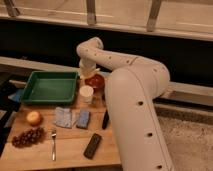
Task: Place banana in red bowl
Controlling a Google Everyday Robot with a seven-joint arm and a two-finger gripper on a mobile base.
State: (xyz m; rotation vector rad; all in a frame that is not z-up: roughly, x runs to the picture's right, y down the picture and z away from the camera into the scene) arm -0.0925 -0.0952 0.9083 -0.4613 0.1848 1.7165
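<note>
A: Camera view. Wooden counter (70,145), white arm (135,100) reaching in from the right, bent over the far edge.
B: Claw?
A: Claw (89,73) at the arm's far end, pointing down, just above the red bowl (95,81). Open or closed: cannot tell, fingers hidden against the bowl's rim.
B: Banana?
A: Not made out anywhere. Possibly under the claw; cannot tell.
B: Bowl's place?
A: Far side of counter, just right of the green tray (49,86), right behind the white cup (86,93), touching or nearly so.
B: Rest of counter?
A: Round orange fruit (34,117) at left, below the tray. Dark grapes (27,136) in front of it, near the left edge. Fork (53,143) lying just right of grapes, tines away from the front edge. Pale blue cloth (64,117) and blue sponge (83,118) side by side mid-counter, below the cup. Dark flat bar (92,145) near the front edge, tilted. Second dark object (105,120) beside the arm, partly hidden.
</note>
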